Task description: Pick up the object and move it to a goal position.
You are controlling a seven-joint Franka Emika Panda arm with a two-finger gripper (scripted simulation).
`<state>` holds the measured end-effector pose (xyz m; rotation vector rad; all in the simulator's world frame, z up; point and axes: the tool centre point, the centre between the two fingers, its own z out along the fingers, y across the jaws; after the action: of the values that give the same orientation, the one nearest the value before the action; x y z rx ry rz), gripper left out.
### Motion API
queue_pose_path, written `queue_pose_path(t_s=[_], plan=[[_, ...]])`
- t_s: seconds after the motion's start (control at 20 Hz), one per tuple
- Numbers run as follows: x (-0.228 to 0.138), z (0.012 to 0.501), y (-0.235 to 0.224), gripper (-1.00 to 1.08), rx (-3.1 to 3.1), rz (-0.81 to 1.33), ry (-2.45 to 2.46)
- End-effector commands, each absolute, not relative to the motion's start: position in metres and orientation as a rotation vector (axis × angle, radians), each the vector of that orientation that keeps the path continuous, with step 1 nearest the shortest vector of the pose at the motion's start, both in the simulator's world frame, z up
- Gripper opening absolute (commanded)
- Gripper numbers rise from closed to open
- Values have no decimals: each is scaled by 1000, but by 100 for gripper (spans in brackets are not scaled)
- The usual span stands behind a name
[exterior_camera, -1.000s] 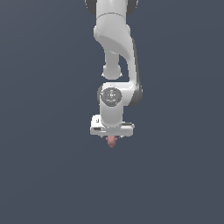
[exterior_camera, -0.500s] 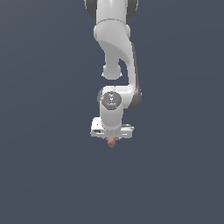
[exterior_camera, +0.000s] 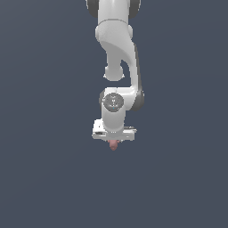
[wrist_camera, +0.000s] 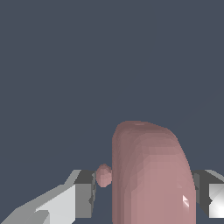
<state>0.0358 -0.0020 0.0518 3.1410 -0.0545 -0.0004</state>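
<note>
The object (exterior_camera: 114,145) is a small pinkish-brown lump that pokes out just below the white gripper (exterior_camera: 114,140) in the exterior view. In the wrist view the object (wrist_camera: 148,175) stands upright between the two fingers of the gripper (wrist_camera: 144,197). One grey pad (wrist_camera: 85,197) touches a small side bump of the object, and the other pad (wrist_camera: 202,192) sits against its opposite side. The jaws are closed on it. The object's lower end is out of the wrist view.
The white arm (exterior_camera: 116,53) hangs down from the top of the exterior view. The background around it is a plain dark grey-blue surface (exterior_camera: 44,178).
The hand has sunk slightly over the object since a second ago, so less of the lump shows below it. Little has moved in the last half second.
</note>
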Motion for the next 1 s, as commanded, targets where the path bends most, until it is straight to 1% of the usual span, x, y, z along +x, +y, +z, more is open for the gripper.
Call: queue_pose_path(t_s=[0.0, 0.25, 0.45, 0.7, 0.95], plan=[[35, 55, -2, -100, 3141, 0, -54], [33, 73, -1, -100, 3141, 0, -54], [31, 99, 1, -100, 3141, 0, -54], [26, 145, 3, -100, 3141, 0, -54], [20, 203, 6, -100, 3141, 0, -54]])
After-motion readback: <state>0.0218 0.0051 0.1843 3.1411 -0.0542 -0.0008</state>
